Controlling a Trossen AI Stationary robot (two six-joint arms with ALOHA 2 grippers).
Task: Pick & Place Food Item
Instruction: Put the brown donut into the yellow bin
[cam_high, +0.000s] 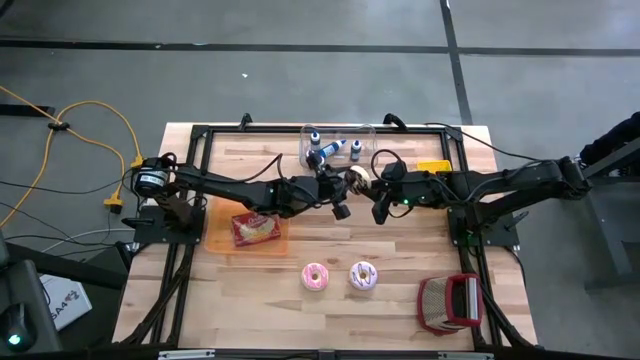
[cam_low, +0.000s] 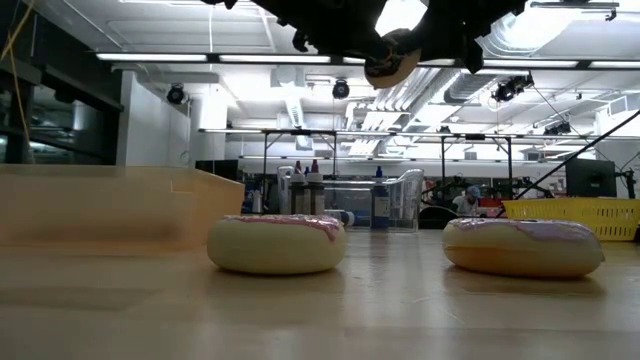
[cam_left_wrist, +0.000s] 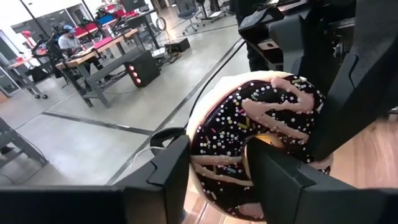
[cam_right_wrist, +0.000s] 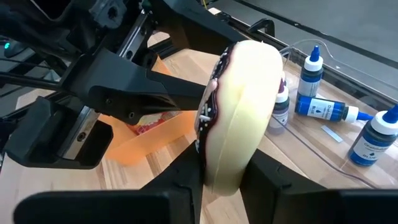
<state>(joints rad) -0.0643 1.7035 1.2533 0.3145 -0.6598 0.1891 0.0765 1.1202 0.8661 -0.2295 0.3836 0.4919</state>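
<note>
With the right tool (cam_right_wrist: 221, 180) clenched on the chocolate-iced sprinkled doughnut (cam_right_wrist: 239, 112) above the bench, the left tool (cam_left_wrist: 217, 180), its jaws slack astride it, needed to back straight off.

My two arms reach toward each other above the table's middle. My right gripper (cam_right_wrist: 221, 177) is clamped on the donut (cam_right_wrist: 239, 118), held edge-up. My left gripper (cam_left_wrist: 217, 177) straddles it, fingers spread, not pinching.
</note>
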